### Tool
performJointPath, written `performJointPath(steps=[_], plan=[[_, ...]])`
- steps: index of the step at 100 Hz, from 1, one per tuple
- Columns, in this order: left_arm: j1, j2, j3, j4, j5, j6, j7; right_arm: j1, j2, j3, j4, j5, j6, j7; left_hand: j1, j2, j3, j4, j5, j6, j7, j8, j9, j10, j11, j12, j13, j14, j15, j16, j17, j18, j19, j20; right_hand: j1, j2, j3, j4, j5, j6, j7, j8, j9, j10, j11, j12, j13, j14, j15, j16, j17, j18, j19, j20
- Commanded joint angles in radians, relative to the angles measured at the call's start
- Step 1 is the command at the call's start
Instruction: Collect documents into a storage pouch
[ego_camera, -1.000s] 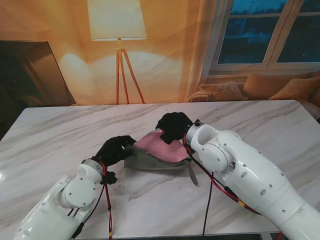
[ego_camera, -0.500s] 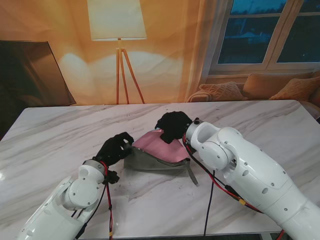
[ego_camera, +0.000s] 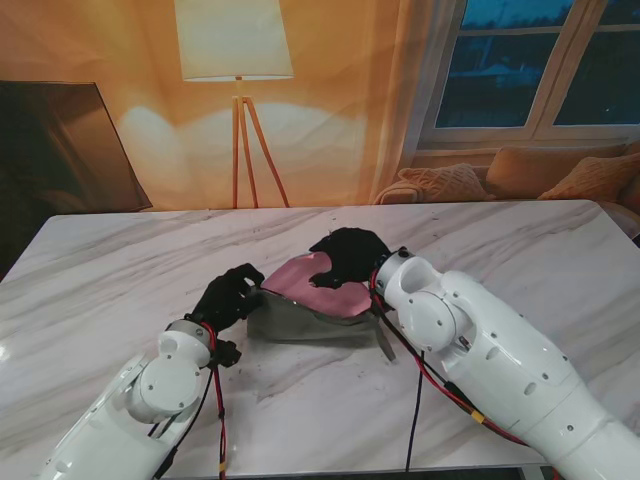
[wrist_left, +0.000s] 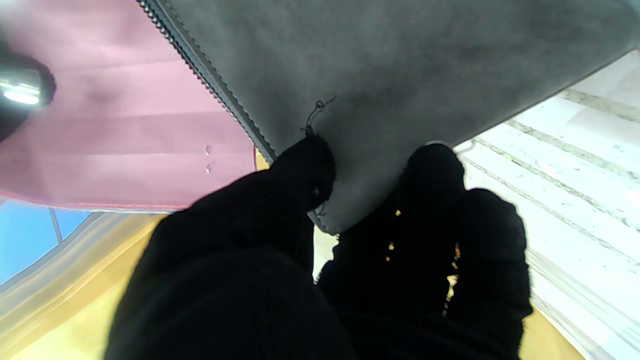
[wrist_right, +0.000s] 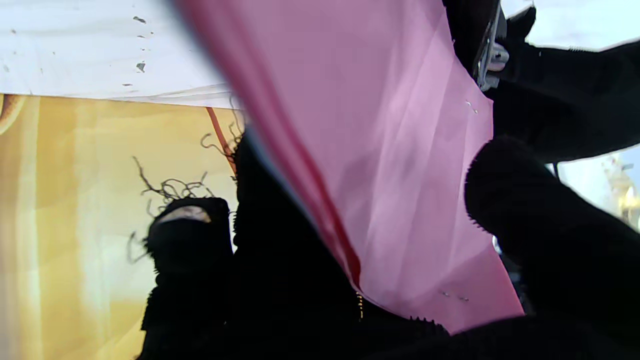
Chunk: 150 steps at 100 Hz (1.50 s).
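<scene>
This is a home living room. A floor lamp (ego_camera: 236, 60) with a pale shade on a wooden tripod stands past the far edge of the white marble table (ego_camera: 120, 270). A sofa with cushions (ego_camera: 520, 172) sits under a paned window (ego_camera: 545, 62) near the far right corner, and warm light washes the wall.

No text, label, brand, number or sign can be read on anything in these views.
</scene>
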Motion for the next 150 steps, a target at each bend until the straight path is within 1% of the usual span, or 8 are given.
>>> performJointPath(steps=[1,11,51,67,80,111,132,150], plan=[[0.001,-0.007,-0.001,-0.01,-0.007,0.005,-0.009,-0.022,-0.009,0.01,0.014,0.014,0.023,-0.001,0.041,0.008,-0.019,0.0,-0.011,0.058,0.005,-0.006,0.058,-0.022,0.065,0.006,0.026,0.056,0.036,-0.004,-0.009,-0.052,0.013,-0.032,-0.04,0.002,0.022,0.06,-0.031,0.004,-0.063,0.041,-0.054,-0.006,-0.044,-0.023,-0.087,-0.001,-0.073,0.0,-0.087,0.005,-0.078,0.032],[0.002,-0.009,-0.001,-0.012,-0.014,0.011,-0.005,-0.071,-0.009,0.05,-0.032,0.05,0.058,0.006,0.043,0.009,-0.019,0.0,-0.011,0.057,0.006,-0.006,0.057,-0.022,0.066,0.007,0.026,0.056,0.037,-0.003,-0.009,-0.052,0.014,-0.032,-0.062,0.005,0.004,0.138,-0.061,0.01,-0.162,0.12,-0.121,-0.011,-0.113,-0.063,-0.167,0.004,-0.203,-0.025,-0.21,0.021,-0.222,0.036],[-0.004,-0.012,0.001,-0.009,-0.017,0.015,0.003,-0.166,-0.015,0.14,-0.065,0.094,0.078,-0.038,0.042,0.009,-0.022,0.0,-0.012,0.054,0.009,-0.006,0.056,-0.022,0.068,0.012,0.023,0.056,0.043,-0.001,-0.01,-0.052,0.015,-0.031,0.002,-0.08,0.051,0.131,-0.172,-0.028,-0.218,0.146,-0.158,-0.037,-0.195,-0.139,-0.132,0.022,-0.364,-0.104,-0.211,0.036,-0.323,0.004],[-0.007,-0.013,0.003,-0.005,-0.021,0.011,0.005,-0.165,-0.019,0.134,-0.05,0.135,0.072,-0.038,0.043,0.01,-0.023,0.001,-0.013,0.051,0.01,-0.006,0.055,-0.023,0.069,0.014,0.019,0.056,0.046,0.001,-0.016,-0.056,0.014,-0.03,0.079,-0.104,0.125,0.106,-0.126,-0.072,-0.176,0.15,-0.109,-0.038,-0.156,-0.137,-0.066,0.002,-0.266,-0.076,-0.143,0.022,-0.242,0.008],[-0.008,-0.013,0.004,-0.004,-0.023,0.008,0.005,-0.147,-0.027,0.105,-0.012,0.138,0.062,-0.07,0.043,0.012,-0.025,0.001,-0.014,0.05,0.01,-0.005,0.053,-0.024,0.069,0.016,0.017,0.058,0.048,0.003,-0.018,-0.058,0.014,-0.029,0.233,-0.091,0.099,0.005,-0.108,-0.114,-0.048,0.041,-0.062,-0.035,-0.143,-0.107,-0.029,-0.015,-0.242,-0.086,-0.104,0.011,-0.213,-0.018],[-0.006,-0.012,0.001,-0.006,-0.024,0.007,0.003,-0.131,-0.047,0.074,0.035,0.157,0.064,-0.138,0.043,0.013,-0.027,0.002,-0.014,0.046,0.009,-0.005,0.052,-0.025,0.069,0.019,0.012,0.057,0.051,0.006,-0.024,-0.061,0.013,-0.025,0.491,0.042,-0.054,0.02,0.004,-0.126,0.032,0.012,0.049,-0.011,-0.145,-0.036,0.106,-0.037,-0.025,-0.046,0.058,-0.021,-0.02,0.018],[-0.007,-0.013,0.002,-0.005,-0.027,0.005,0.002,-0.121,-0.056,0.069,0.054,0.159,0.05,-0.179,0.042,0.019,-0.034,0.003,-0.016,0.042,0.002,-0.008,0.043,-0.027,0.07,0.025,-0.003,0.058,0.053,0.01,-0.043,-0.067,0.008,-0.019,0.505,0.118,-0.058,0.035,0.156,-0.093,0.064,0.024,0.101,0.037,-0.071,-0.061,0.194,-0.057,0.181,0.018,0.184,-0.058,0.131,0.035],[-0.009,-0.012,0.003,-0.002,-0.026,0.002,-0.001,-0.121,-0.057,0.082,0.043,0.157,0.049,-0.186,0.042,0.023,-0.043,0.004,-0.02,0.039,-0.014,-0.019,0.034,-0.033,0.069,0.032,-0.017,0.058,0.052,0.015,-0.059,-0.072,0.002,-0.012,0.503,0.127,-0.058,0.04,0.183,-0.073,0.061,0.035,0.114,0.051,-0.028,-0.051,0.244,-0.065,0.276,0.037,0.248,-0.078,0.216,0.033]])
